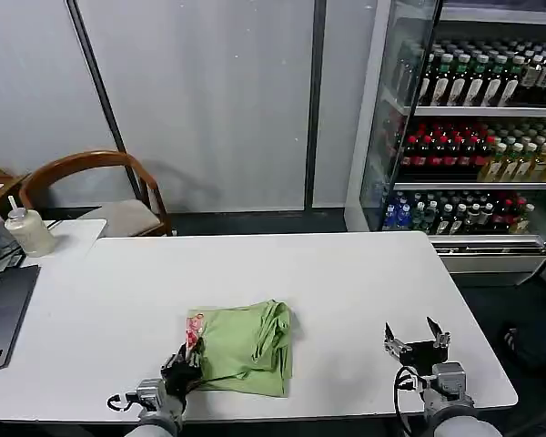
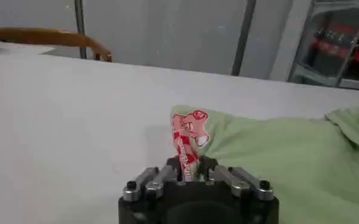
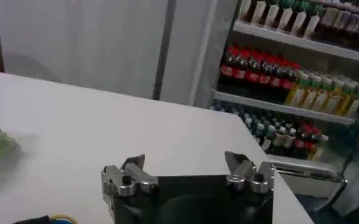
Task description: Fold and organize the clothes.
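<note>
My left hand (image 1: 186, 360), pinched shut on the shirt (image 1: 246, 346) corner at the worktop (image 1: 346, 273) front edge, is nearer; right hand (image 1: 413, 340) waits open.

Left gripper (image 1: 189, 357) low at the near table edge, wrist pointing forward, fingers (image 2: 188, 165) pinched together on a corner of the T-shirt (image 1: 247, 348). Seen from its own wrist, the left gripper (image 2: 190, 171) has its jaws nearly touching, cloth between them.

Right gripper (image 1: 417, 332) at the near right, apart from the shirt, fingers (image 3: 132, 165) spread wide, nothing between them. Right gripper (image 3: 185, 165) faces forward, level.
</note>
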{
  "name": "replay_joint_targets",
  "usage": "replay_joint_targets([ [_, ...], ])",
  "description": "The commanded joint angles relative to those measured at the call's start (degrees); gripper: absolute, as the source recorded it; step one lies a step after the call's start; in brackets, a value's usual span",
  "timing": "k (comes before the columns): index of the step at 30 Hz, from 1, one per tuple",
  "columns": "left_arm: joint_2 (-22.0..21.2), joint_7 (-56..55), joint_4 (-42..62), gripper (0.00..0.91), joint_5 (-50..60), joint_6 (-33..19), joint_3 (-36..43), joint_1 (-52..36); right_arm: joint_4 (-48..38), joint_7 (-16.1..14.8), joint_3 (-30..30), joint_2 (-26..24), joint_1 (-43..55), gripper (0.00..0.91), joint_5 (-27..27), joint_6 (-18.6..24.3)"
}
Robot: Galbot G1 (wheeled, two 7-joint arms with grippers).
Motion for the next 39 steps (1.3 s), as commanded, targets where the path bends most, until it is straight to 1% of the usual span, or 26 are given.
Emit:
replay_joint_targets([
  [1, 1.14, 2.70, -2.57, 0.020, 4.02, -3.09, -1.82, 1.75, -0.54, 0.13, 0.07, -0.26, 0.90, 0.907, 0.50, -0.10],
  [4, 3.82, 1.97, -5.12, 0.000, 2.60, 0.36, -5.04, 2.24, -0.79, 0.23, -0.41, -0.25, 1.62, 0.907, 0.96, -0.12],
  [5, 5.53, 1.27, -6.98, 0.000, -0.07, 2.35, -7.34, 2.60, -0.89, 0.26, -0.62, -0.23, 2.03, 0.907, 1.30, -0.16],
  [6, 6.64, 1.50, -8.67, 0.000, -2.92, 5.51, -9.25, 3.18, -1.04, 0.25, -0.91, -0.21, 2.47, 0.907, 1.35, -0.15],
  [10, 13.01, 3.40, -12.37, 0.000, -8.09, 8.91, -20.66, 6.42, -1.44, 0.24, -2.27, -0.43, 4.14, 0.907, 1.82, -0.09],
  [13, 16.85, 4.30, -10.81, 0.000, -9.80, 9.97, -29.15, 8.62, -1.91, 0.22, -3.63, -0.16, 5.44, 0.907, 2.00, 0.22],
  [15, 18.93, 6.30, -8.44, 0.000, -11.52, 12.08, -34.72, 10.44, -2.18, 0.10, -4.44, 0.00, 6.18, 0.907, 2.01, 0.53],
  [19, 25.22, 11.38, -5.67, 0.000, -12.50, 14.89, -45.59, 16.30, -3.38, -0.29, -6.65, 0.09, 8.00, 0.907, 2.43, 1.68],
  [22, 27.71, 14.11, -5.34, 0.000, -12.97, 19.06, -54.29, 21.92, -4.48, -0.39, -7.46, 0.49, 9.43, 0.907, 2.59, 2.60],
  [24, 28.83, 13.67, -6.39, 0.000, -14.96, 19.89, -56.61, 22.98, -4.65, -0.41, -7.99, 0.81, 10.15, 0.907, 2.70, 2.87],
  [26, 28.70, 11.50, -8.49, 0.000, -18.58, 21.33, -56.42, 21.84, -4.41, -0.45, -8.30, 1.00, 10.21, 0.907, 2.68, 3.07],
  [27, 28.10, 9.67, -12.30, 0.000, -19.89, 21.38, -55.17, 20.43, -4.22, -0.43, -8.26, 1.05, 9.96, 0.907, 2.64, 3.13],
  [28, 26.33, 7.27, -16.87, 0.000, -19.70, 21.34, -51.90, 18.85, -3.89, -0.40, -8.01, 1.06, 9.42, 0.907, 2.58, 3.17],
  [29, 25.74, 6.64, -19.72, 0.000, -19.14, 21.14, -49.86, 18.05, -3.65, -0.30, -7.69, 1.05, 8.98, 0.907, 2.46, 3.25],
  [30, 23.29, 4.81, -21.83, 0.000, -18.28, 20.99, -46.25, 17.06, -3.06, -0.16, -6.37, 1.07, 7.80, 0.907, 2.28, 3.33],
  [31, 19.75, 2.79, -26.99, 0.000, -15.65, 20.97, -38.42, 14.85, -2.26, -0.25, -4.29, 1.28, 6.39, 0.907, 1.79, 3.31],
  [32, 16.88, 1.77, -28.81, 0.000, -12.53, 20.82, -34.41, 13.44, -2.03, -0.24, -3.63, 1.32, 5.60, 0.907, 1.74, 3.27],
  [33, 13.42, 0.55, -31.41, 0.000, -8.88, 19.61, -22.71, 12.34, -1.50, -0.18, -1.71, 1.26, 3.99, 0.907, 1.54, 3.16],
  [34, 8.23, 0.20, -32.14, 0.000, -0.08, 17.92, -8.81, 11.46, -1.48, -0.42, 0.18, 0.99, 1.90, 0.907, 1.15, 3.23],
  [35, 5.29, 0.09, -31.63, 0.000, 4.91, 16.79, -1.29, 10.86, -1.56, -0.44, 1.37, 0.87, 1.09, 0.907, 0.95, 3.24],
  [36, 4.07, -0.35, -30.10, 0.010, 7.95, 15.12, 6.18, 10.59, -1.48, -0.47, 2.64, 0.76, -0.39, 0.907, 0.61, 3.24],
  [37, -1.48, -0.61, -28.01, 0.000, 13.03, 13.17, 14.72, 9.40, -1.27, -0.77, 4.13, 0.52, -2.56, 0.907, 0.35, 3.27],
  [38, -2.46, -0.41, -26.86, 0.010, 15.10, 12.58, 17.70, 8.61, -1.22, -0.83, 4.75, 0.42, -3.31, 0.907, 0.34, 3.29],
  [39, -4.93, -0.02, -24.88, 0.010, 16.18, 12.17, 24.75, 6.78, -1.27, -0.77, 5.62, 0.32, -4.11, 0.907, 0.24, 3.22],
])
